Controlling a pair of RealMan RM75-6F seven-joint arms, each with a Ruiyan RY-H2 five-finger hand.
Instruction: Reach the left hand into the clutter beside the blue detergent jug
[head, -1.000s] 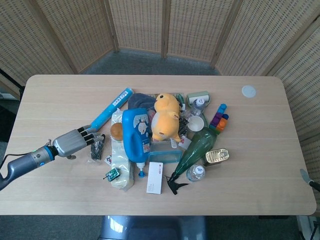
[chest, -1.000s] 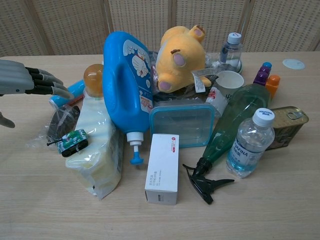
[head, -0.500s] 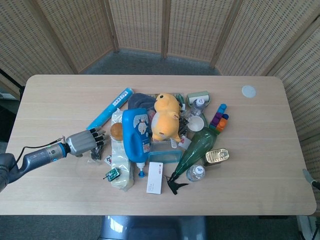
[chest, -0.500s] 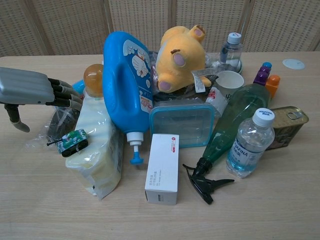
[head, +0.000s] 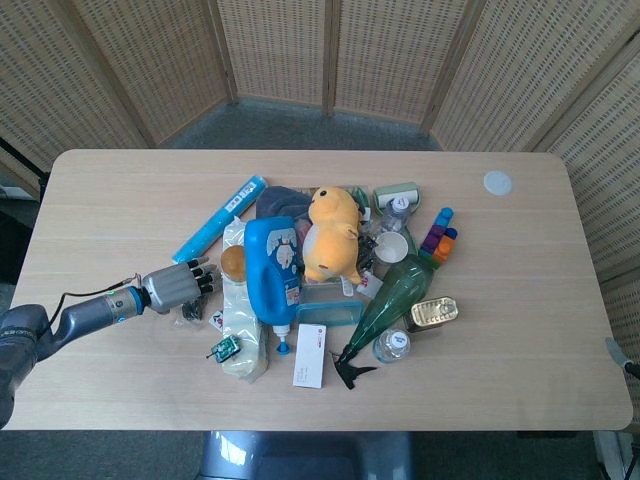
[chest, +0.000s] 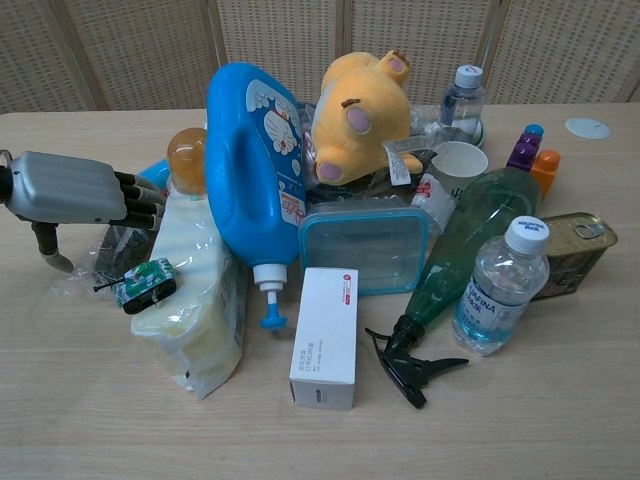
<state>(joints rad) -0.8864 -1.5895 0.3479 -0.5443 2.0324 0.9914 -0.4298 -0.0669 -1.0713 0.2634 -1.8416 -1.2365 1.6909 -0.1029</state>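
Note:
The blue detergent jug (head: 272, 268) (chest: 250, 170) lies in the middle of the pile, its pump nozzle toward the table's front. My left hand (head: 178, 285) (chest: 75, 192) is just left of it, low over a crumpled clear packet (chest: 120, 248) with dark contents. The fingers are stretched out and slightly apart, pointing at the pale yellow bag (chest: 195, 290) and the amber round-topped jar (chest: 186, 150) beside the jug. The fingertips reach the bag's edge; nothing is held. The thumb hangs down toward the table. My right hand just shows at the head view's right edge.
A small green toy tank (chest: 145, 283) sits in front of the hand. A blue tube (head: 218, 230) lies behind it. Right of the jug are a yellow plush (head: 332, 232), teal-lidded box (chest: 365, 248), white carton (chest: 325, 338), green spray bottle (chest: 455, 250), water bottle (chest: 495, 290) and tin can (chest: 575, 250).
My left hand has come down a little over the clear packet, its fingertips now at the pale bag. The clutter has not shifted.

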